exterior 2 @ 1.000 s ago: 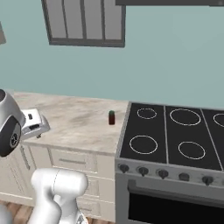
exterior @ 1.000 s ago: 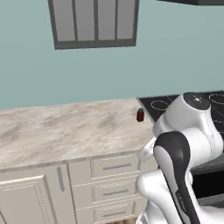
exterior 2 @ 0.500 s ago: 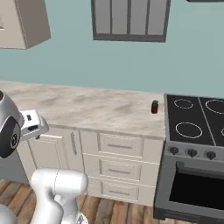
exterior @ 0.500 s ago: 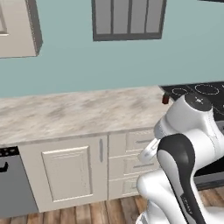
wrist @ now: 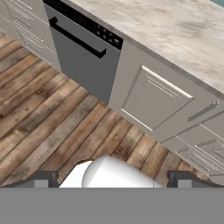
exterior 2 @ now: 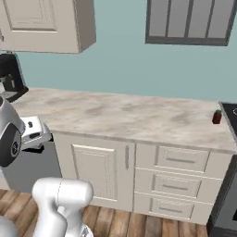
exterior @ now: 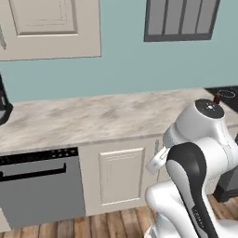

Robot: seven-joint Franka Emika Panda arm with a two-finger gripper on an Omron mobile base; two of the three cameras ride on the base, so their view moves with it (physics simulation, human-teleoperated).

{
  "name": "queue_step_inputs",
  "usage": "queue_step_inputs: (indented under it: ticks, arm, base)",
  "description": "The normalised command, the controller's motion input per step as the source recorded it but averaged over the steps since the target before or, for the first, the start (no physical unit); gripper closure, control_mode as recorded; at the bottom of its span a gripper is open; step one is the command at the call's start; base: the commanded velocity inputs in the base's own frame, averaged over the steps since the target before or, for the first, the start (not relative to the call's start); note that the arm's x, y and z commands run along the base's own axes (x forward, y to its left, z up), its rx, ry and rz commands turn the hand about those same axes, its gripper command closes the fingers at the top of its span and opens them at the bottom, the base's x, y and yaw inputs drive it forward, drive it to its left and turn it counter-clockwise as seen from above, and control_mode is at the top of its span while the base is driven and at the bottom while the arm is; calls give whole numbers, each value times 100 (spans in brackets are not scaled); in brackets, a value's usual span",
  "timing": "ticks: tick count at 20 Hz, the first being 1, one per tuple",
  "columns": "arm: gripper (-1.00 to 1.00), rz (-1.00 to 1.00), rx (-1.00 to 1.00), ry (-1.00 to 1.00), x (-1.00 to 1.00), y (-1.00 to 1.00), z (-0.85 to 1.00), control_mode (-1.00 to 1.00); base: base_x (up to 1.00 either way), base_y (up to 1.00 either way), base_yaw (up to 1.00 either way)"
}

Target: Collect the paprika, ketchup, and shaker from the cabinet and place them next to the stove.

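Driving leftward along the run of units, the base has carried both base cameras with it: where the stove filled the right of the picture a second ago, now just its dark corner (exterior 2: 230,110) shows at the right end of the counter, and the cream cabinet (exterior: 49,29) has come into view overhead. Nothing on the counter itself has moved.

That cabinet hangs above the left stretch of the counter (exterior 2: 129,118) with its panelled door closed, so whatever is left of the three items inside is hidden; I judge the base is heading there to fetch the next one. A grey dishwasher front (wrist: 83,52) sits under the counter's left part, beside a panelled base door (exterior: 122,174).

At the counter's right end, just beside the stove's edge, stands a small dark red jar, the paprika (exterior 2: 216,116). It stands upright near the back of the counter, placed where the task wants it.

Tucked low at the robot's side, the gripper (wrist: 113,179) points down at the wooden floor (wrist: 41,127), a carrying pose for travel. Its fingertips (wrist: 43,178) stand spread wide apart with nothing between them.
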Motion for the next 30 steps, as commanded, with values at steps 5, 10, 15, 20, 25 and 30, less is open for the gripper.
queue_step_inputs:
  ticks: [5,10,15,20,25,30]
  arm:
    - [-100,0,0,0,0,0,0,100]
    - [-100,0,0,0,0,0,0,100]
    - [-100,0,0,0,0,0,0,100]
    - [-100,0,0,0,0,0,0,100]
    - [-100,0,0,0,0,0,0,100]
    - [-100,0,0,0,0,0,0,100]
  base:
    - [-17,100,-1]
    - [-15,100,-1]
    - [-7,100,-2]
    - [-3,100,-1]
    - [0,100,-3]
    - [13,100,-5]
